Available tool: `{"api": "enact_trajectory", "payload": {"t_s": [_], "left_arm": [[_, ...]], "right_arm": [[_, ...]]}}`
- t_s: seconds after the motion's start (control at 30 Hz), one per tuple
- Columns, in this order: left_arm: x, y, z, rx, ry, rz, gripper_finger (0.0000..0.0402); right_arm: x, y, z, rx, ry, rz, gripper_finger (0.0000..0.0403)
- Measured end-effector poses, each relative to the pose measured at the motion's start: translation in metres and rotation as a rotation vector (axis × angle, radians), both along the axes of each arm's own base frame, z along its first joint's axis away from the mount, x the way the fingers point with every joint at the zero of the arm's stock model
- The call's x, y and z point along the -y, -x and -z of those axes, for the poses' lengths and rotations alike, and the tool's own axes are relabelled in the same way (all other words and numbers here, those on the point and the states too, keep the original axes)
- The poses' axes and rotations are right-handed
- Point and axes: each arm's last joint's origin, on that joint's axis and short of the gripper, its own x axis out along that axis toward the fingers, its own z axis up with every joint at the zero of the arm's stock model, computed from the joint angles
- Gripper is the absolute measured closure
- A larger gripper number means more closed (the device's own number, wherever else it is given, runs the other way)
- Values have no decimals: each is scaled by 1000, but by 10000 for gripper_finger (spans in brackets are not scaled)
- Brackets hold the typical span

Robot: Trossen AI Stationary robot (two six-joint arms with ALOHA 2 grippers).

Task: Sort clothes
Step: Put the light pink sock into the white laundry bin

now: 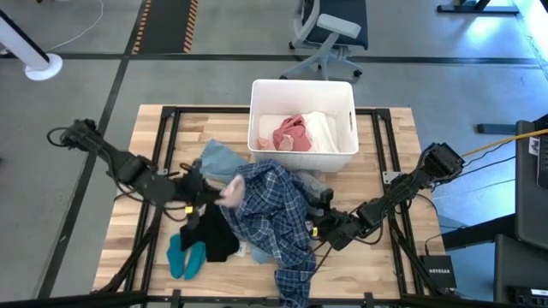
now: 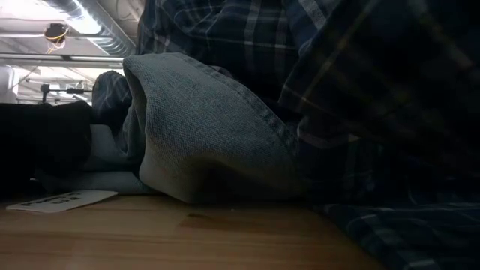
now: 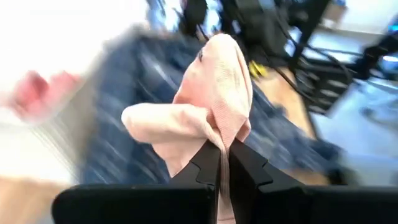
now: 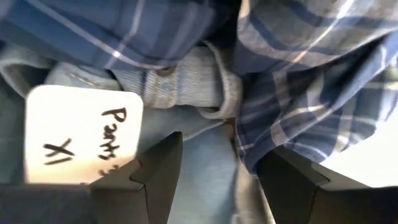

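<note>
High view: a wooden table [image 1: 385, 137] fills the frame's middle. A white rectangular plastic bin [image 1: 301, 92] sits at upper centre, with a pink soft garment [image 1: 289, 133] and white fabric [image 1: 324, 130] inside. Below it lies a pile: a blue-and-white plaid shirt [image 1: 272, 214] at centre, a light blue-grey garment [image 1: 220, 158] to its upper left, black fabric [image 1: 216, 235] and a teal piece [image 1: 185, 257] at lower left. The left gripper [image 1: 224, 193] is at the pile's left edge; the right gripper [image 1: 318, 224] at its right edge.

Low view: grey-blue ribbed cloth [image 2: 202, 127] and plaid fill the frame.

Left wrist view: the fingers [image 3: 208, 165] are pinched shut on a pale pink cloth [image 3: 211, 99].

Right wrist view: the fingers [image 4: 155, 171] stand apart over denim and plaid, gripping nothing; a white label [image 4: 81, 134] is at left.
</note>
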Motion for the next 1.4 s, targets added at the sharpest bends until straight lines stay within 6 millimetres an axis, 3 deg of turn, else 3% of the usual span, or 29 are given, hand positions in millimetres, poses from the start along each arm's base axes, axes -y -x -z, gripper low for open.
{"api": "enact_trajectory", "payload": {"t_s": [0.27, 0.53, 0.93, 1.2, 1.4], "left_arm": [[-40, -22, -29, 211, -319, -154, 390], [-94, -47, -39, 285, -451, -373, 389], [-169, -78, -8, 189, -387, -499, 389], [-194, -91, 13, 134, -299, -552, 389], [-198, -98, 22, 117, -258, -565, 386]], "right_arm": [[-10, 6, 1, 35, -137, 26, 188], [-35, 27, -1, 148, -176, 48, 188], [-47, 41, -3, 225, -151, 56, 188], [-42, 40, -1, 199, -116, 68, 188], [-40, 41, 0, 182, -98, 66, 188]]}}
